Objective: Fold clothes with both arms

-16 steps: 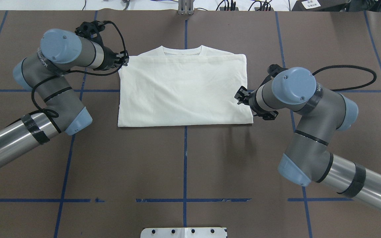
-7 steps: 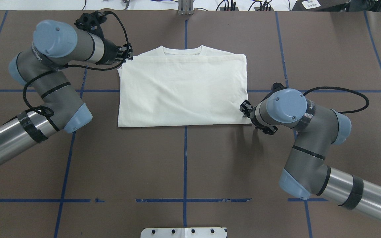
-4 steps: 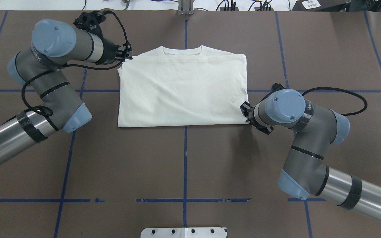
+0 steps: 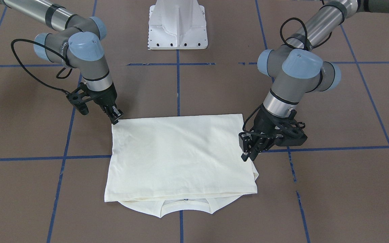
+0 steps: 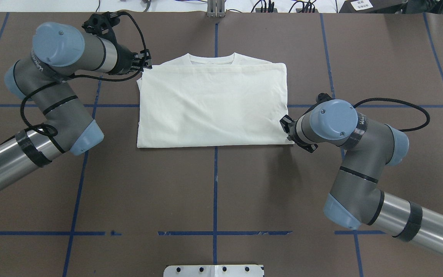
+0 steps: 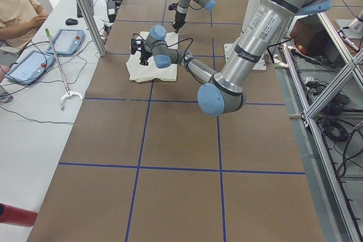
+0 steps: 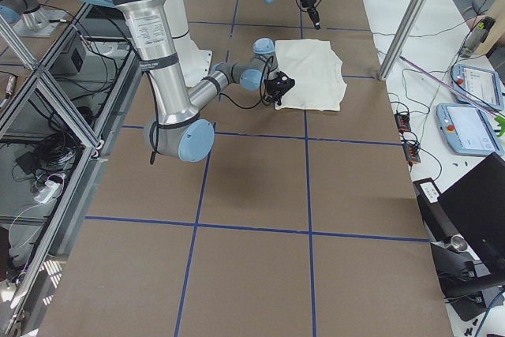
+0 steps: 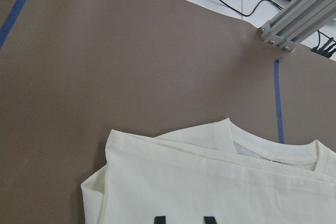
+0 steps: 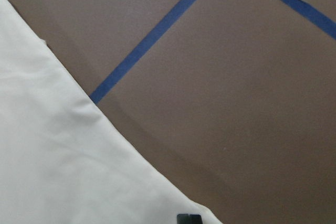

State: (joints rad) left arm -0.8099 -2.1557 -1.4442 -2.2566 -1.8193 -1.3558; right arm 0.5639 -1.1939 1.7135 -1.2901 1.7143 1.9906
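Cream, pale-yellow shirt folded into a flat rectangle, plain side up, lying on the brown table cover over a crossing of the blue tape grid lines. The rectangle's long axis runs from side to side across the robot's front. The ribbed collar juts past the far long edge and points away from the white pedestal base, while the folded near edge faces the robot.

The grey jointed left arm reaches to the far left corner of the shirt. Its black two-finger left gripper hangs just above that corner, and the left wrist view looks down on the corner and collar from some height. Two small dark marks at that view's lower edge cannot be identified. This gripper's fingers are parted.

The grey jointed right arm bends in toward the near right corner. Its black right gripper points down with the tips at the cloth's corner. The right wrist view shows the shirt's edge close up and a single black tip. The fingers are closed; whether they are pinching cloth cannot be told.
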